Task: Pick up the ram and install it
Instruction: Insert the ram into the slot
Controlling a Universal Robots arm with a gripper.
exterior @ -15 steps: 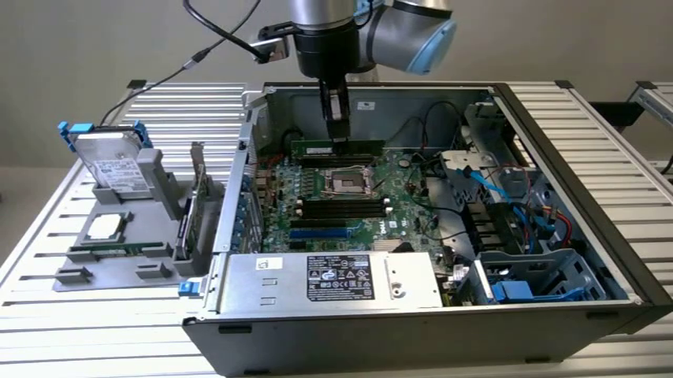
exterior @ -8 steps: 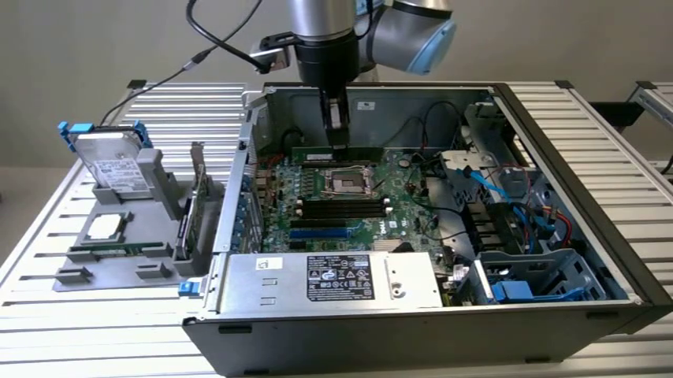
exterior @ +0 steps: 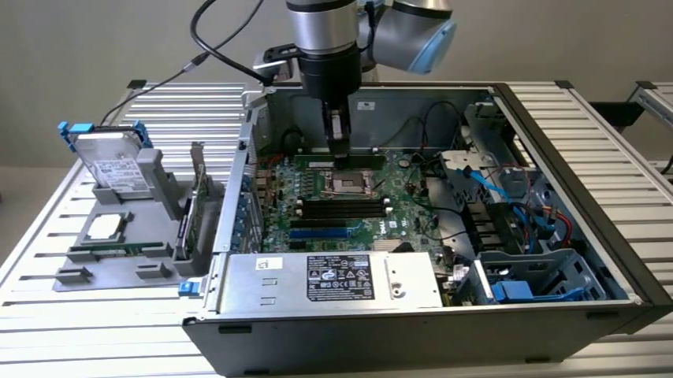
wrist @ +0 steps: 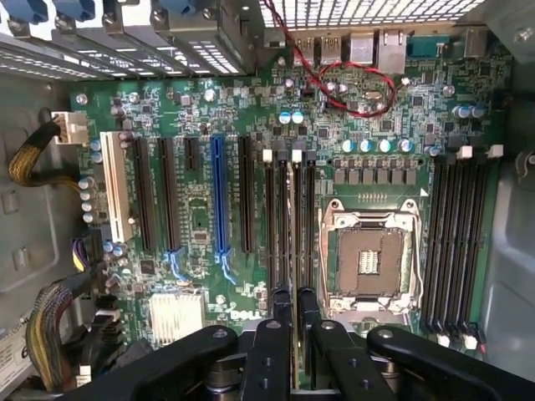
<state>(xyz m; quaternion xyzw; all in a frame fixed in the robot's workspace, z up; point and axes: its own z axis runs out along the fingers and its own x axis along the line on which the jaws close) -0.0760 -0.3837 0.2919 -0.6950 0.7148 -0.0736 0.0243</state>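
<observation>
Dark-green ram (exterior: 336,161) clamped between the gripper's (exterior: 339,150) pinched fingers, over the memory slots inside the computer case (exterior: 421,339), just beside the CPU socket (exterior: 347,185); seating unclear.

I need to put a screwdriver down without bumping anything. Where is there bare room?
Bare table slats in front of the grey fixture, and a strip beside the case at the exterior view's right. Inside the case it is crowded: cables, and the gripper holding the ram over the motherboard.
</observation>
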